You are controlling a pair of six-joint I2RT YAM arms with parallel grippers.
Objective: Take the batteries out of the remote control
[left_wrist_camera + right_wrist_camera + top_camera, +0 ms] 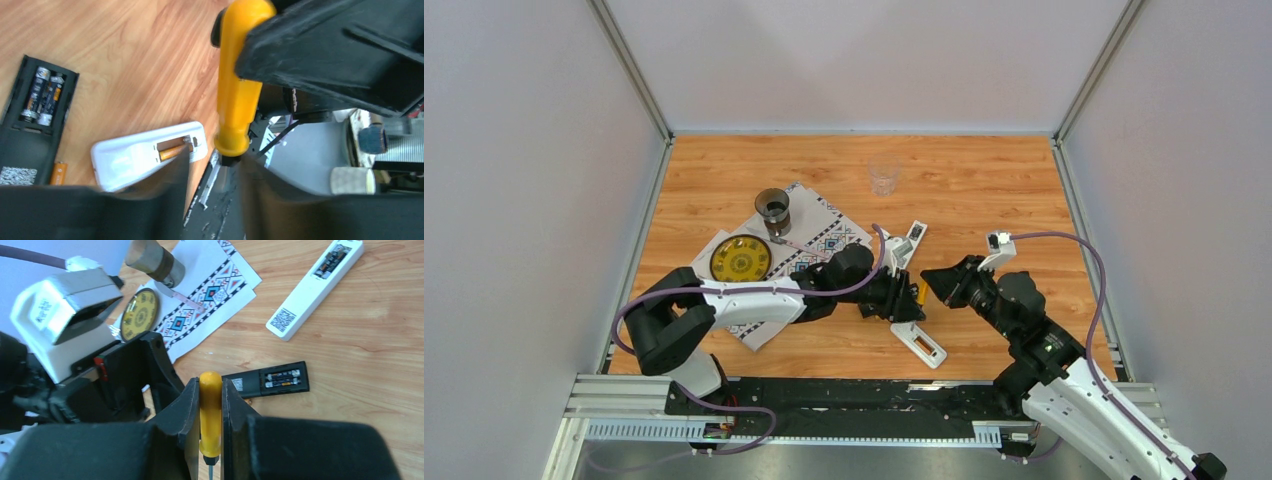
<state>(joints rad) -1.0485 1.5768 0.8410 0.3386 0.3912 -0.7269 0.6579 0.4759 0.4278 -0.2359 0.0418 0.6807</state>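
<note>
My right gripper [210,385] [936,281] is shut on the orange handle of a screwdriver [210,410] [239,95] [921,292]. My left gripper [215,167] [908,300] is open, and the screwdriver's thin shaft hangs in the gap between its fingers without touching them. A white remote [135,160] [921,343] lies below with its bay open and one orange battery [172,151] inside. A black remote [30,120] [272,380] lies open with two batteries [42,95] in it. A loose orange battery [58,173] lies beside the black remote.
A second white remote [911,240] [315,287] lies farther back with its bay open. A patterned cloth [824,235] holds a yellow plate [740,259] and a dark cup [772,208]. A clear glass [884,178] stands at the back. The table's front rail [824,395] is close.
</note>
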